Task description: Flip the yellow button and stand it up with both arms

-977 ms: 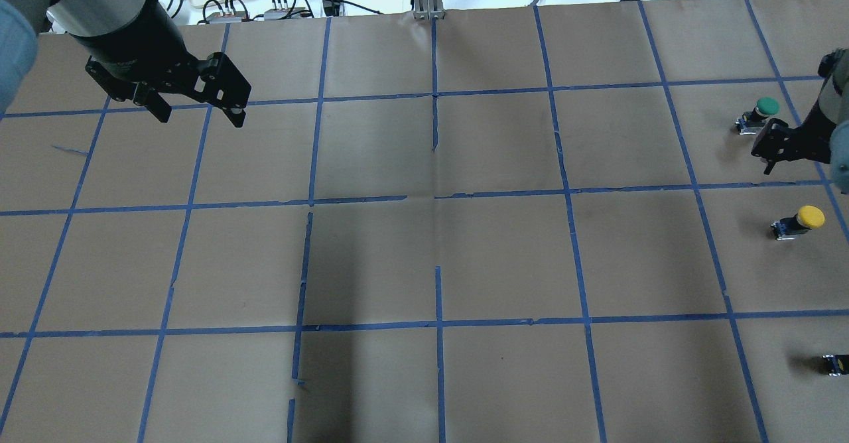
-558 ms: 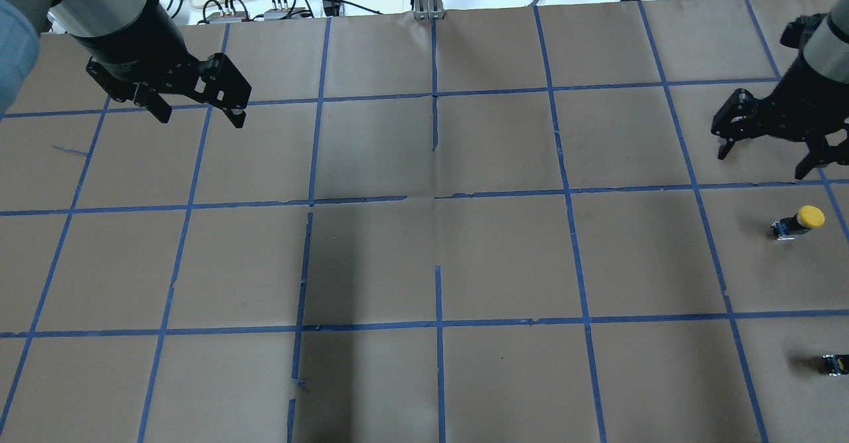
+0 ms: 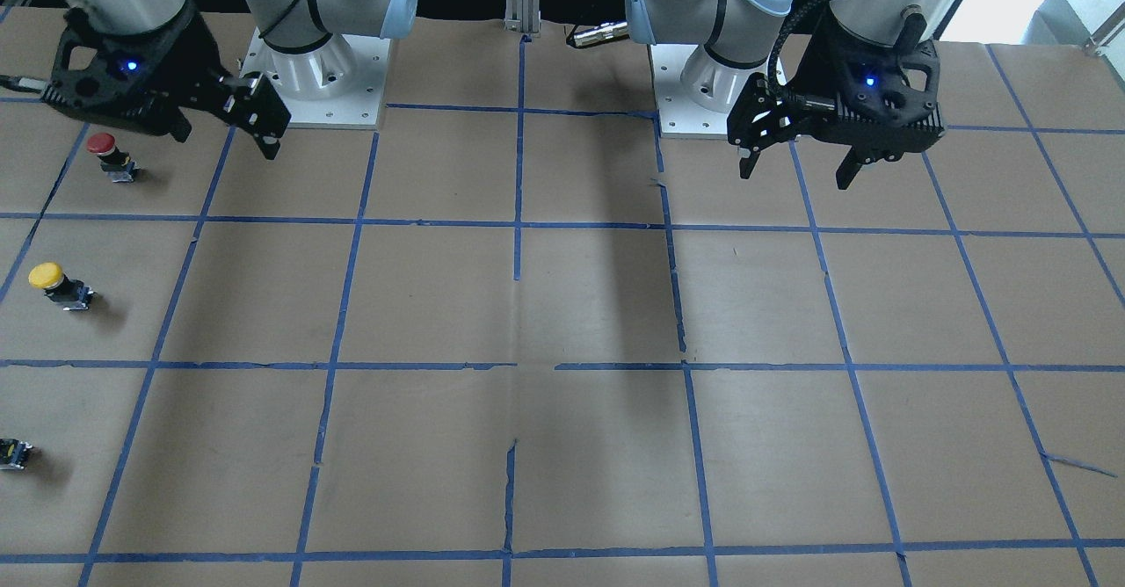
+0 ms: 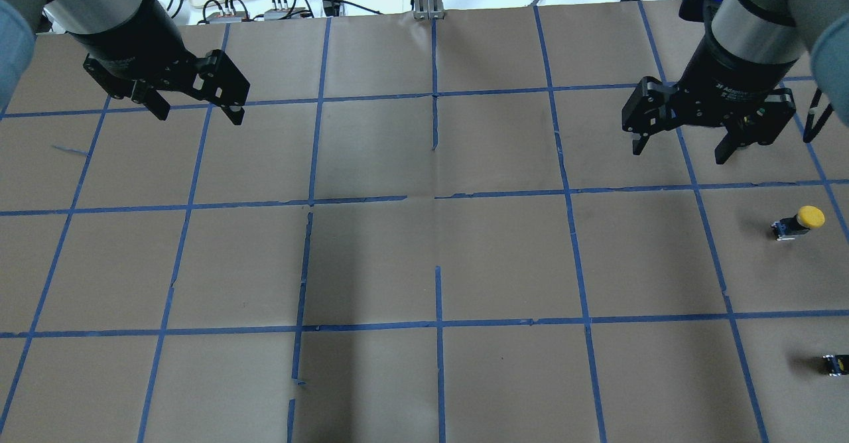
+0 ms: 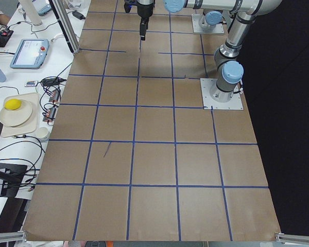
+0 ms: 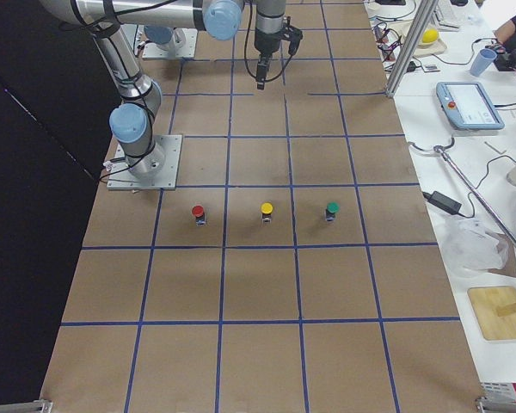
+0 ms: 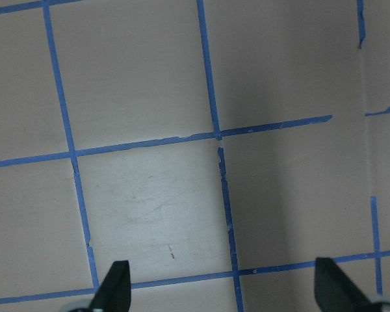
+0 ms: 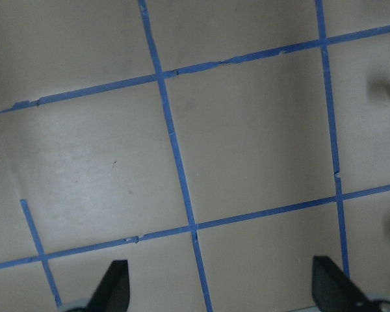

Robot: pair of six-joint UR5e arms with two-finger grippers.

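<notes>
Right claw (image 4: 680, 152) spread wide, empty, hovering over table (image 4: 504, 257). Left claw (image 4: 199, 117) also spread, empty. Yellow button (image 4: 799, 221) sits on table, well apart from both claws, between red button (image 6: 198, 212) and green button (image 6: 331, 209).

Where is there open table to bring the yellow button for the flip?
The middle squares between the left gripper and right gripper are bare paper, as is the robot's left half. Crowded only along the robot's right edge, where the red button, yellow button and green button sit in a row.
</notes>
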